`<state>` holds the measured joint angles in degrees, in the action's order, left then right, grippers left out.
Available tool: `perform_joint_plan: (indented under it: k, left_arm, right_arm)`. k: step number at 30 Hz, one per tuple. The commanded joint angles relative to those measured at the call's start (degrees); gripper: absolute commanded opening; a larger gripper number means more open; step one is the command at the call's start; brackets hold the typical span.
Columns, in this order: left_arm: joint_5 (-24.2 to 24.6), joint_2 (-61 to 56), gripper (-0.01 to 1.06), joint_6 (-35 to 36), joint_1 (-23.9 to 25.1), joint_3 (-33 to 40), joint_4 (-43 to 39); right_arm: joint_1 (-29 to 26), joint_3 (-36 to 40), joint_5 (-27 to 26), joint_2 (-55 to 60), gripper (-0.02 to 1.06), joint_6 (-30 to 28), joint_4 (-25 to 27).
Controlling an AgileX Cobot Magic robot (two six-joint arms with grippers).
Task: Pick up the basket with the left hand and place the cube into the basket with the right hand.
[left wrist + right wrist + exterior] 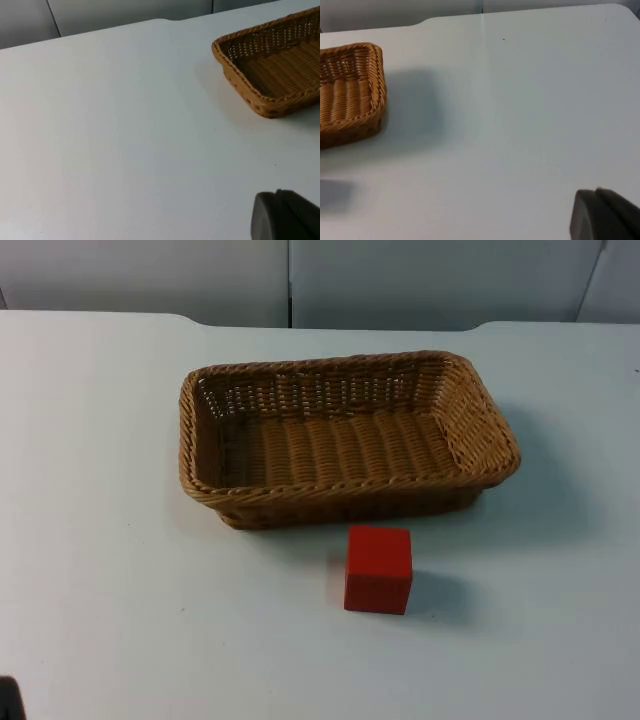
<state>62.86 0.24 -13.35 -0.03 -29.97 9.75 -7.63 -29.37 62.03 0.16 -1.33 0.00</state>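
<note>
An empty brown wicker basket (345,438) stands on the white table (100,540) in the top view. A red cube (378,569) rests on the table just in front of the basket's near wall, a small gap apart. My left gripper (286,216) hovers over bare table, well to the left of the basket (272,65), and holds nothing that I can see. My right gripper (605,215) waits over bare table far to the right of the basket (350,87). Both arms stay away from the objects.
The grey partition wall (300,270) closes the far side of the table. A small black shape (8,700) sits at the near left edge in the top view. Wide bare table lies on both sides of the basket.
</note>
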Motion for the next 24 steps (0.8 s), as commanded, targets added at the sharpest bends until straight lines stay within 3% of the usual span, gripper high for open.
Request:
perform_joint_plan:
  k: [1,3,5,8,9,13,14,15,16,17,24]
  left_arm:
    - [-0.54,-0.24,0.0,0.12,-0.22,0.31,0.33]
    - [-1.1,-0.24,0.0,1.43,-0.22,0.14,1.0]
    - [-4.95,0.49,0.0,7.06,-0.22,-1.54,6.22]
    - [-7.66,13.63,0.0,5.4,-0.22,-6.25,20.02]
    - [-7.66,13.63,0.0,5.4,-0.22,-6.25,20.02]
    - [-3.15,37.74,0.0,-4.1,-0.22,-12.1,40.55]
    - [-3.15,37.74,0.0,-4.1,-0.22,-12.1,40.55]
    - [-1.06,46.0,0.0,-10.93,-0.22,-13.54,48.86]
    - [-0.27,48.94,0.0,-12.82,-0.22,-13.79,52.02]
    - [1.67,57.62,0.0,-20.67,-0.22,-14.43,60.94]
    - [1.01,84.4,0.0,-35.52,-0.22,-14.66,84.22]
  right_arm:
    - [-0.38,0.21,-0.24,-0.16,0.0,-0.29,0.0]
    - [-0.38,0.21,-0.24,-0.16,0.0,-0.29,0.0]
    - [-0.38,0.21,-0.24,-0.16,0.0,-0.29,0.0]
    - [-0.38,0.21,-0.24,-0.16,0.0,-0.29,0.0]
    - [-0.38,0.21,-0.24,-0.16,0.0,-0.29,0.0]
    - [-0.38,0.21,-0.24,-0.16,0.0,-0.29,0.0]
    - [-0.38,0.21,-0.24,-0.16,0.0,-0.29,0.0]
    - [-0.38,0.21,-0.24,-0.16,0.0,-0.29,0.0]
    - [-0.38,0.21,-0.24,-0.16,0.0,-0.29,0.0]
    - [-0.38,0.21,-0.24,-0.16,0.0,-0.29,0.0]
    - [-0.38,0.21,-0.24,-0.16,0.0,-0.29,0.0]
